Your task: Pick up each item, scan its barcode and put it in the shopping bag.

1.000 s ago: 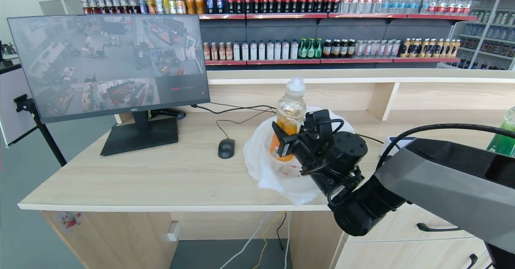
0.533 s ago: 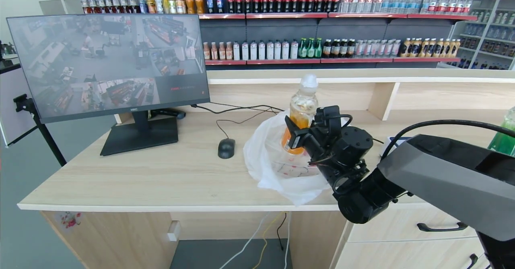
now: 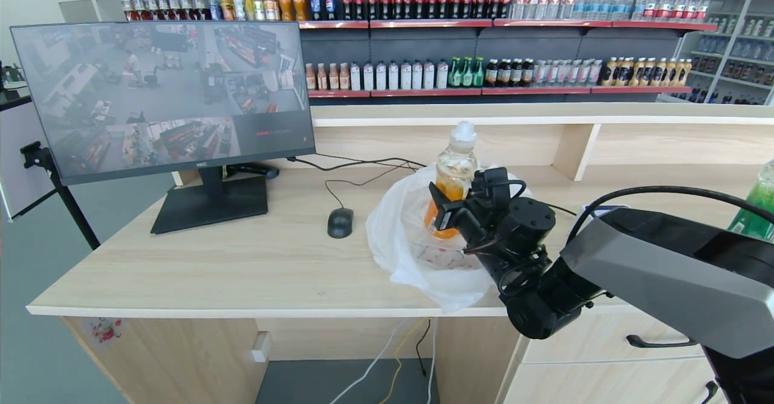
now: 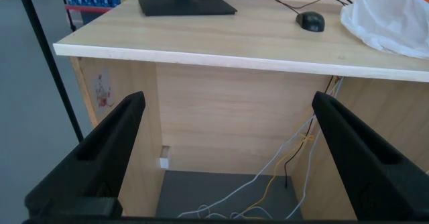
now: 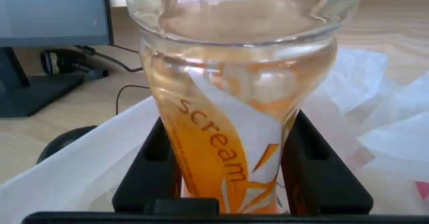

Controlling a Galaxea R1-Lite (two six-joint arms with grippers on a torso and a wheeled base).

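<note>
Between the fingers of the right pincer (image 3: 443, 209) stands the bottle (image 3: 455, 165), clamped at its orange-labelled waist and upright, white cap above the grip. Directly beneath and around the pincer lies the shopping bag (image 3: 396, 241), its thin white plastic slumped on the counter (image 3: 242, 265) with the mouth only loosely gaping.

The chief risk, judging from this, is the bag itself. Limp film may fold under the bottle's base or catch on a finger, so the bottle could land on the plastic rather than inside it. It might then tip once freed, being tall and narrow-footed. The smooth, waisted body could also slide in the grip if lowered at a slant.

As for contents, the bottle shows pale clear liquid in the right wrist view (image 5: 228, 117). A faint pinkish print shows through the bag below the pincer; whether that is an item cannot be told.

The left pincer (image 4: 228, 103) hangs wide open and empty, facing the counter's front below its edge, well apart from the bag.
</note>
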